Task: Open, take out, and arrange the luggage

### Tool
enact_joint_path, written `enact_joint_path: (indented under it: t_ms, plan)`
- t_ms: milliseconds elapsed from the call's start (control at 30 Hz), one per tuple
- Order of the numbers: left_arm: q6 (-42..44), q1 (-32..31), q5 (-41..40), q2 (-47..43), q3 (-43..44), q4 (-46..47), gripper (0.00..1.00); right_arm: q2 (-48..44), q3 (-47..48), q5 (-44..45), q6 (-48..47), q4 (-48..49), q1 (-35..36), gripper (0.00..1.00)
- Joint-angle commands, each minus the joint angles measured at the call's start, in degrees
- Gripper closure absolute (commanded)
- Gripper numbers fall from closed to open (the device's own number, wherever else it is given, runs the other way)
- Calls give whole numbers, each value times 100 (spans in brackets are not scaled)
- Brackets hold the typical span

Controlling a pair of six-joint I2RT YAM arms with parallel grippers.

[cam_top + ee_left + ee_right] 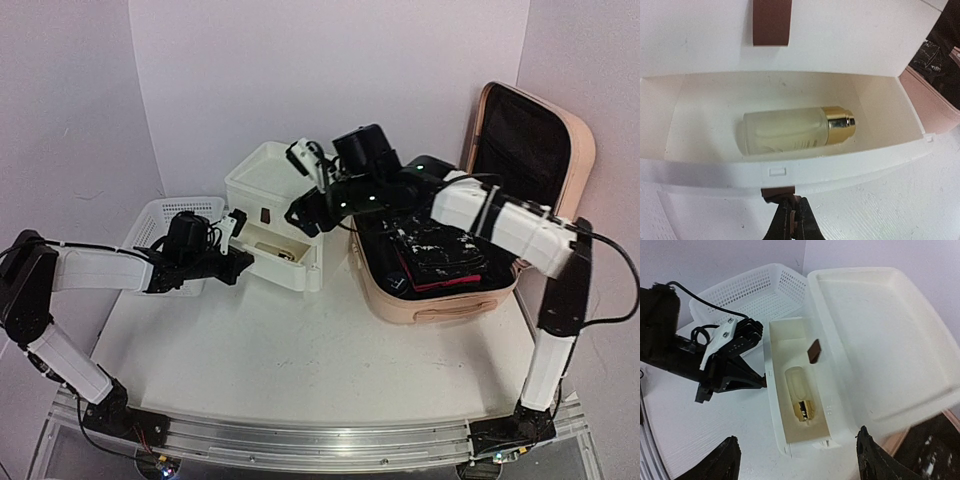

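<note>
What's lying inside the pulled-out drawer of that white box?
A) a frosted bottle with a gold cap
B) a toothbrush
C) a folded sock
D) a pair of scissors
A: a frosted bottle lies on its side on the floor of the open drawer, its gold cap pointing towards one end. Nothing else shows in the drawer.

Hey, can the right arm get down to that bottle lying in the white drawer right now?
Probably yes. The drawer is pulled out, the bottle lies uncovered in it, and the right gripper hangs open above. The left gripper pinches the drawer's front tab, clear of that path.
</note>
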Motion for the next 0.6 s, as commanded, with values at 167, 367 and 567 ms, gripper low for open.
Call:
enact_joint_path:
  t_ms: [167, 367, 567]
  plan:
    - [29, -35, 112, 815, 1307, 241, 100, -1785, -2890, 1042, 1593, 349, -862, 19]
    - [63, -40, -138, 1260, 1677, 289, 99, -2122, -3689, 1100, 2032, 379, -1180, 19]
    - [104, -44, -252, 1565, 1745, 502, 88, -1956, -3638, 1066, 2053, 374, -1186, 18]
